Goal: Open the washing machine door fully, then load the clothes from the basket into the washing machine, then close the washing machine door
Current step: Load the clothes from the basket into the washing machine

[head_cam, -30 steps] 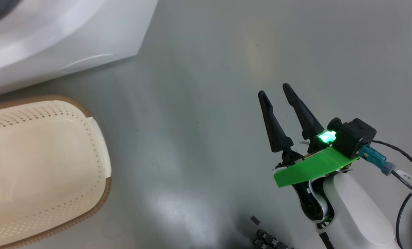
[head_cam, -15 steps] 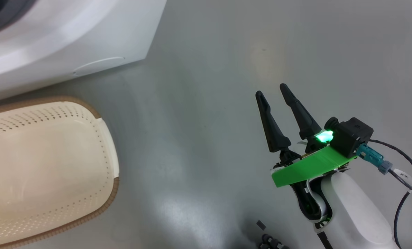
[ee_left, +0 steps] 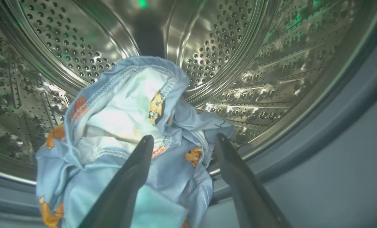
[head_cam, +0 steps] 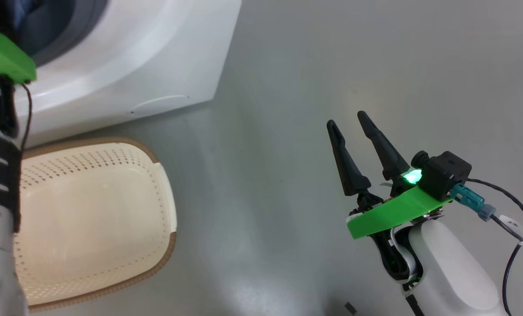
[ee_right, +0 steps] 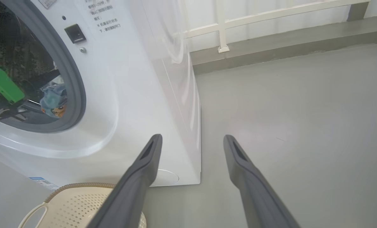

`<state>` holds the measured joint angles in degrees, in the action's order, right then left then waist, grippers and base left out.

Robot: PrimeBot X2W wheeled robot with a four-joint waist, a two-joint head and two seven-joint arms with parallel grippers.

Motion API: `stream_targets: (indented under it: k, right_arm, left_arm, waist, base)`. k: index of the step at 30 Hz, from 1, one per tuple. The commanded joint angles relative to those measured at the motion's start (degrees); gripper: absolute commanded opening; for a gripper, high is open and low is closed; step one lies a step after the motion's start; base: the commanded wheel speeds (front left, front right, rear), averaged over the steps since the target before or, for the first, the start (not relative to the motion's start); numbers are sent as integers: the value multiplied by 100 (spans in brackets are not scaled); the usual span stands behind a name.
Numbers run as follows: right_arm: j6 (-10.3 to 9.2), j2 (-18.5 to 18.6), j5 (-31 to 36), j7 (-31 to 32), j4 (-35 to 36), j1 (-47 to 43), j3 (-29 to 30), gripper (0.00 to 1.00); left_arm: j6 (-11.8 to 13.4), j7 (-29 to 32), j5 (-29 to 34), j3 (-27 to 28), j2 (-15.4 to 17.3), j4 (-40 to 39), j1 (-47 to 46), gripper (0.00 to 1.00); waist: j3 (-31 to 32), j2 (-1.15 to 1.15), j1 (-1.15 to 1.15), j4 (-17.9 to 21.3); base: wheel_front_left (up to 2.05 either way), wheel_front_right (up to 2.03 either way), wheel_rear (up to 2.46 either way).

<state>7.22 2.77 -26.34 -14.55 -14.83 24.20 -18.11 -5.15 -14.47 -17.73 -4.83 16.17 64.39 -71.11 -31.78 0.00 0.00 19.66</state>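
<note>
The drum [ee_left: 254, 63] is shiny perforated metal, and the clothes [ee_left: 118, 107] are soft cloth. The basket [head_cam: 94, 219] is matt plastic; the floor [head_cam: 287, 66] is smooth and faintly glossy.

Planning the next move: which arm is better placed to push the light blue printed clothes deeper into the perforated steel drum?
Left. The left gripper is at the drum mouth, open, pointing at the clothes; the right gripper hangs open over grey floor.

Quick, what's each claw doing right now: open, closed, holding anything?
Left claw: open, with the clothes lying loose in front of it.
Right claw: open, holding nothing.
</note>
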Motion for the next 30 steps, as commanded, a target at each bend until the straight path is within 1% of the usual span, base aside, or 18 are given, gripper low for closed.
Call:
stream_targets:
  k: [1,10,16,21,30]
  right_arm:
    - [26,66,55,-45,87,-85,-51,100]
    - [26,232,19,-45,-2,-197,-4,100]
    - [26,335,-15,-45,-69,-327,24,100]
    - [26,433,-44,-45,-132,-457,53,100]
    - [26,563,-81,-45,-173,-631,30,100]
  left_arm:
    - [-45,-48,-32,64,175,-271,156,100]
    - [-138,-51,-73,229,-58,-1318,1403,100]
    - [-189,-52,-251,478,-194,-2023,2349,100]
    - [-213,-52,-330,549,-321,-2562,3144,100]
    - [-219,-52,-280,726,-460,-3600,4517,100]
  waist:
    - [264,0,0,-183]
    - [938,0,0,-427]
    - [1368,0,0,-560]
    - [1702,0,0,-680]
    - [2206,0,0,-750]
  base:
    - [0,0,0]
    - [0,0,0]
    - [0,0,0]
    - [0,0,0]
    - [0,0,0]
